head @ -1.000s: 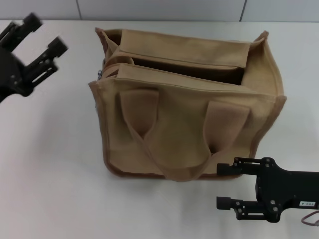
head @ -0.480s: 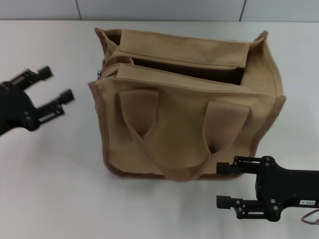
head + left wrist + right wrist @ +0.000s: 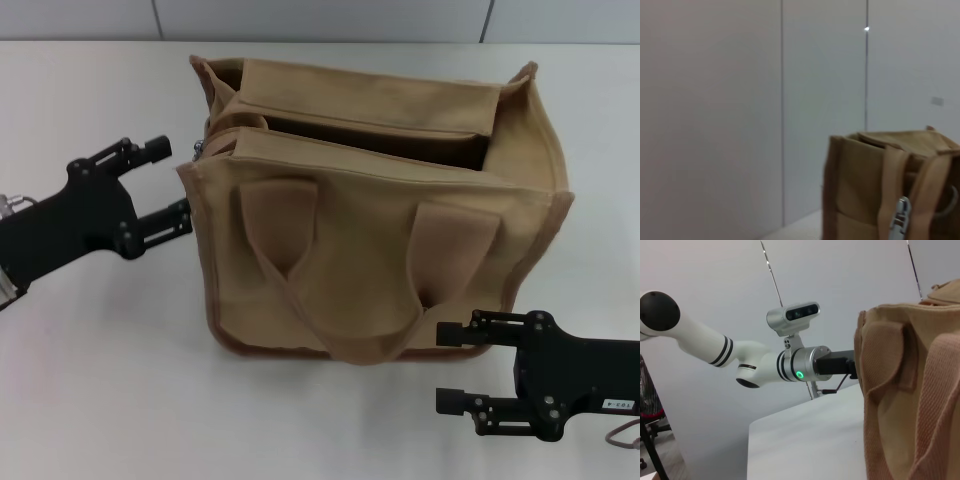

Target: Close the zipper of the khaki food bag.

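The khaki food bag (image 3: pixel 370 250) stands upright in the middle of the white table, one handle folded down on the near face. Its zipper (image 3: pixel 360 127) lies open along the top, showing a dark gap. The small silver pull tab (image 3: pixel 199 150) hangs at the bag's left end and also appears in the left wrist view as the pull tab (image 3: pixel 901 220). My left gripper (image 3: pixel 172 182) is open just left of that end, fingers pointing at the bag, holding nothing. My right gripper (image 3: pixel 443 368) is open by the bag's near right corner.
White tabletop (image 3: pixel 110 370) surrounds the bag, with a grey panelled wall (image 3: pixel 320 18) behind it. In the right wrist view the bag (image 3: pixel 910 390) fills the right side and the left arm's white links with its wrist camera (image 3: pixel 792 315) reach in behind it.
My left gripper has swung from the far left corner down and rightward to the bag's left end. The right gripper and the bag have stayed put.
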{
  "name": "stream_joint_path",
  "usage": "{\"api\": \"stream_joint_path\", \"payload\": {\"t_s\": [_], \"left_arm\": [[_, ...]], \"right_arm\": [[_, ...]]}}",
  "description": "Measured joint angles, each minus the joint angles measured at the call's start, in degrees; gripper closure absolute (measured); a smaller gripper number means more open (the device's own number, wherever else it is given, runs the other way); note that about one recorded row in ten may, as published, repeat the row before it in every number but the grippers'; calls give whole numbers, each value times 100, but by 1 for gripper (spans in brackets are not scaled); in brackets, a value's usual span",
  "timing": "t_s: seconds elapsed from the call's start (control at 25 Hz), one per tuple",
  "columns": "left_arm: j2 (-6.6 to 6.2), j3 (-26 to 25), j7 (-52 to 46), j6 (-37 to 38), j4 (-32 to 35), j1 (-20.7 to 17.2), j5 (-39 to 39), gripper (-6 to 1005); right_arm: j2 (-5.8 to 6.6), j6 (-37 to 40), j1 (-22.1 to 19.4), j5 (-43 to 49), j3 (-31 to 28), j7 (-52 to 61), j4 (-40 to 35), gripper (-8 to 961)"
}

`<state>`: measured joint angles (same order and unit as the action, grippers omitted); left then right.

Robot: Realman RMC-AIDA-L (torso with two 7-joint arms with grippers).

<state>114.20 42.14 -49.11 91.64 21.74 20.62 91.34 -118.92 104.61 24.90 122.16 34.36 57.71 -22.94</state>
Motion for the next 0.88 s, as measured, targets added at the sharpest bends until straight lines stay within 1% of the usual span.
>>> {"api": "stream_joint_path", "payload": {"t_s": [0.04, 0.08, 0.12, 0.2, 0.24, 0.36, 0.4, 0.64, 0.8, 0.88], "left_arm": [[104, -63, 89, -220, 26, 81, -22, 246], [104, -63, 89, -220, 26, 81, -22, 246], [157, -243, 138, -256, 40, 107, -30, 247], [157, -243, 138, -256, 40, 107, -30, 248], [279, -696, 412, -241, 47, 117, -41, 248], [315, -799, 513, -231, 50, 121, -41, 249], [352, -898, 625, -224, 57, 127, -41, 249], [363, -948, 772, -148, 59, 96, -43, 252], [309, -966, 803, -106, 59, 25, -46, 253], [307, -971, 812, -101, 59, 17, -47, 254]], "right_arm": [[0, 1, -2, 0, -2, 4, 0, 260], [0, 2, -8, 0, -10, 8, 0, 260], [0, 2, -8, 0, -10, 8, 0, 260], [-4, 3, -11, 0, -44, 10, 0, 260], [-4, 3, -11, 0, -58, 10, 0, 260], [-6, 6, -8, 0, -77, 13, 0, 260], [-7, 6, 0, 0, -78, 23, 0, 260], [-9, -10, 5, 1, -107, 31, 0, 260], [-9, -13, 2, 1, -142, 31, 0, 260], [-9, -13, 2, 0, -144, 31, 0, 260]]}}
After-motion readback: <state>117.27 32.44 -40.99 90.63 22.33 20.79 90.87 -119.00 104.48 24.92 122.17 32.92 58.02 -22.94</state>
